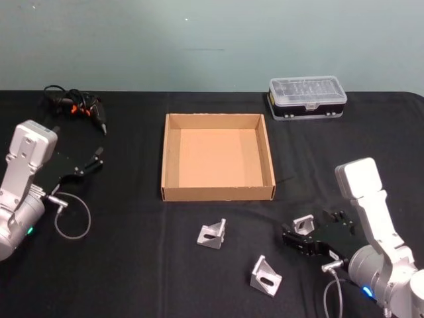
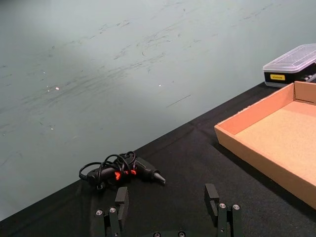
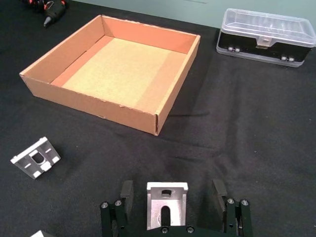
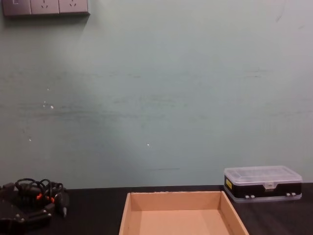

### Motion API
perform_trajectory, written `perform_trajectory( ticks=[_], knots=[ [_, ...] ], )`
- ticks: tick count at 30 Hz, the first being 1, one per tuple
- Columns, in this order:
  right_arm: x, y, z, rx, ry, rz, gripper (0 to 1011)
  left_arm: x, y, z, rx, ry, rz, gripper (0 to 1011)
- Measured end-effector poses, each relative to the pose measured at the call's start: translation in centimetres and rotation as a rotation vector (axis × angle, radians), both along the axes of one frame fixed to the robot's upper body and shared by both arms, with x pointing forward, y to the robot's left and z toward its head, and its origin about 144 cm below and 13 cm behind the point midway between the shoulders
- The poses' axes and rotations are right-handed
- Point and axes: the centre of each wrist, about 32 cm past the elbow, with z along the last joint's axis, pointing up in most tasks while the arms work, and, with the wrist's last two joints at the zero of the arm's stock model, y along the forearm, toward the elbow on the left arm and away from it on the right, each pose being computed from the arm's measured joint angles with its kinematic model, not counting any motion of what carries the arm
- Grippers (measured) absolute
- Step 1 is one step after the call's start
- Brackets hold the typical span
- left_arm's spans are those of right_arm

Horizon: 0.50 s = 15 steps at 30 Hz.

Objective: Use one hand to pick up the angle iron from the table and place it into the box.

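From my station the largest thing is the pale grey-green wall (image 4: 156,107) behind the bench, scuffed in places, with a row of sockets (image 4: 45,7) high at its left end in the chest view. Below it lies the matte black table (image 1: 132,278), which spans the whole head view. At the middle of the table I have one box (image 1: 217,193), a shallow tan cardboard tray with low walls. Behind its right corner sits one black plastic case (image 1: 307,97) with a clear lid. I count two grippers. The left gripper (image 1: 93,159) hangs over the table's left side, its fingers (image 2: 122,197) spread wide with nothing between them. The right gripper (image 1: 306,232) is low at the right front, also spread wide, with one finger on each side of the right angle iron (image 3: 167,205). I see a gap between each finger and the metal. One black corded hand tool (image 1: 76,106) with orange marks lies at the far left, its cable bunched beside it. There are three angle irons on the table in front of the box. Besides the right one, the left angle iron (image 1: 212,234) lies near the box's front wall, and the near angle iron (image 1: 266,275) lies closer to the robot. Each is a small silvery-grey corner bracket with two flat faces meeting at an angle. Each has a slotted hole cut through its face.
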Motion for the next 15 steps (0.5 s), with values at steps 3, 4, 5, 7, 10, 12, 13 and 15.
perform_trajectory(
  ticks=[3, 4, 5, 7, 10, 12, 13, 15],
  knots=[
    [0.02, 0.03, -0.10, 0.002, -0.001, 0.001, 1004, 0.00, 0.00, 0.00, 0.000, 0.000, 0.000, 1011],
    [0.02, 0.03, -0.10, 0.002, -0.001, 0.001, 1004, 0.00, 0.00, 0.00, 0.000, 0.000, 0.000, 1011],
    [0.02, 0.02, -0.10, 0.002, -0.001, 0.001, 1004, 0.00, 0.00, 0.00, 0.000, 0.000, 0.000, 1011],
    [0.02, 0.01, -0.08, 0.001, -0.001, 0.002, 1004, 0.00, 0.00, 0.00, 0.000, 0.000, 0.000, 1011],
    [0.01, 0.00, -0.05, 0.001, -0.002, 0.002, 1004, 0.00, 0.00, 0.00, 0.000, 0.000, 0.000, 1011],
    [0.00, 0.00, -0.03, 0.001, -0.002, 0.002, 1004, 0.00, 0.00, 0.00, 0.000, 0.000, 0.000, 1011],
    [0.00, -0.01, -0.02, 0.001, -0.002, 0.002, 1004, 0.00, 0.00, 0.00, 0.000, 0.000, 0.000, 1011],
    [0.00, -0.01, 0.00, 0.001, -0.003, 0.002, 973, 0.00, 0.00, 0.00, 0.000, 0.000, 0.000, 1011]
  ],
)
